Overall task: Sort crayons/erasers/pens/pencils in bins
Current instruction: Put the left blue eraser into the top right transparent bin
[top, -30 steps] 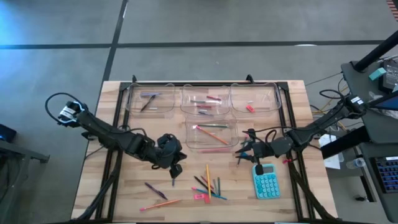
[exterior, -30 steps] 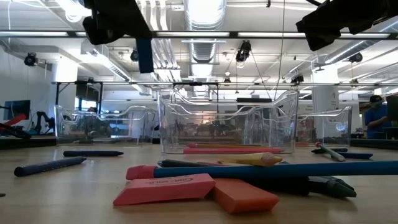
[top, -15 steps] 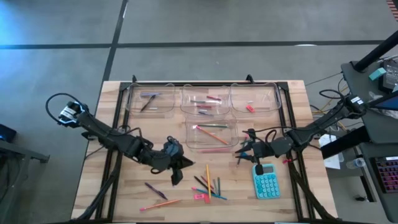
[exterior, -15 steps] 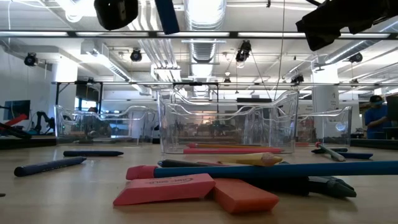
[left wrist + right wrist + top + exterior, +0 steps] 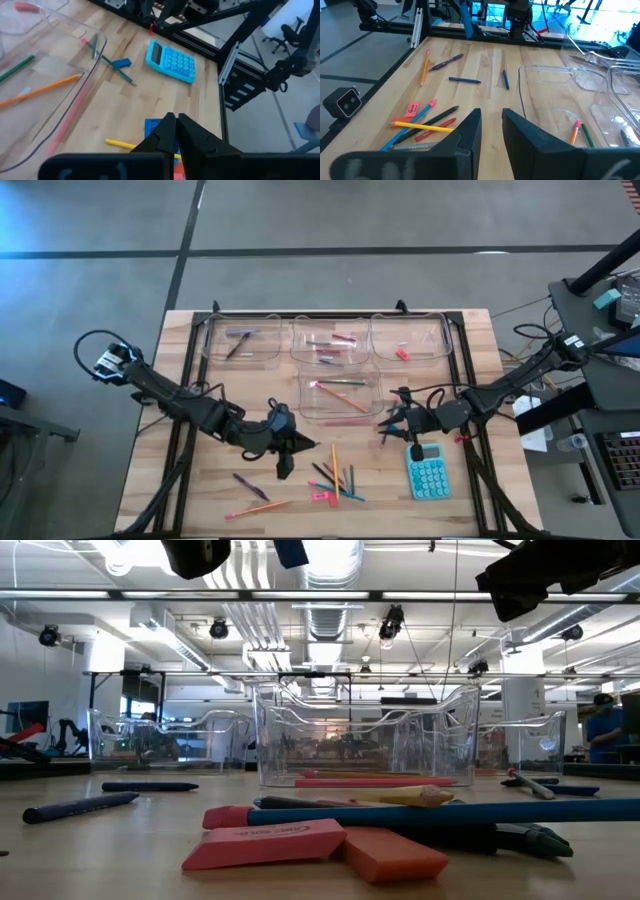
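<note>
My left gripper [image 5: 292,446] is shut on a blue stick [image 5: 284,466] above the table's middle, left of a pile of pencils, pens and crayons [image 5: 335,478]. The stick's lower end shows at the top of the low view [image 5: 290,552]. Pink erasers [image 5: 265,844] lie at the near side of the pile. Three clear bins stand in a far row [image 5: 330,340], and a fourth [image 5: 340,395] stands in front of them holding pencils. My right gripper [image 5: 388,425] is open and empty beside the fourth bin's right end. My left gripper pinches the blue stick between its two shut fingers; a blue bit of it [image 5: 151,129] shows right beside the fingertips. The stick hangs below the fingers [image 5: 465,20], lifted clear of the table. Which end it holds is hidden by the fingers.
A teal calculator [image 5: 430,473] lies at the near right. A purple pen and an orange pencil [image 5: 258,506] lie at the near left. A black frame rail [image 5: 470,370] runs along the table's sides.
My left gripper has gone up and toward the table's right edge, nearer the pile, carrying the blue stick. The stick has stayed hanging below the fingers and has risen almost out of the low view.
</note>
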`<state>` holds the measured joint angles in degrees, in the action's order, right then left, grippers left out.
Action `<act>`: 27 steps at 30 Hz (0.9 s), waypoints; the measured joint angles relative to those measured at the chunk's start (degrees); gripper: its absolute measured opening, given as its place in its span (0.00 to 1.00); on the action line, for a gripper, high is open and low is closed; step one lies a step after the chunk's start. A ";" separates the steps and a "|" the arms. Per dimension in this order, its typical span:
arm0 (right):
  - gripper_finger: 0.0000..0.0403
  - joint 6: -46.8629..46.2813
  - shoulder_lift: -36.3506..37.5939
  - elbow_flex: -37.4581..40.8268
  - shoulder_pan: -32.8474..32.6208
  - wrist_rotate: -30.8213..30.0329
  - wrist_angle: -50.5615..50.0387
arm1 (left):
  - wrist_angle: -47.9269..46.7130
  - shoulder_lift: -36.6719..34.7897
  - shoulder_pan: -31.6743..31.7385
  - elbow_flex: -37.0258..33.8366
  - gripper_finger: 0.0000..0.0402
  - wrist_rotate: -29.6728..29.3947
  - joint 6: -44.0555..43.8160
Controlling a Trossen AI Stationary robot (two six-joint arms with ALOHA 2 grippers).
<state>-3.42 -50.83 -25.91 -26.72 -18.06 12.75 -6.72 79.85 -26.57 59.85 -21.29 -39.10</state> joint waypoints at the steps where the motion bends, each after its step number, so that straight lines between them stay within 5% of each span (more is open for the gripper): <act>1: 0.17 0.00 0.00 0.00 0.00 0.00 0.00 | 0.34 0.00 -0.01 -0.04 0.00 0.02 0.36; 17: 0.17 -0.49 -2.29 0.00 -0.02 0.52 3.87 | 8.42 0.04 -0.02 -0.28 0.00 0.04 5.00; 27: 0.40 0.24 -9.71 -1.35 -0.02 0.66 9.22 | 10.19 2.82 -0.04 0.22 0.00 1.11 5.54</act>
<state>-3.19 -60.53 -27.26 -26.74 -17.41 21.97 3.46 82.68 -26.61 60.07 -20.18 -33.56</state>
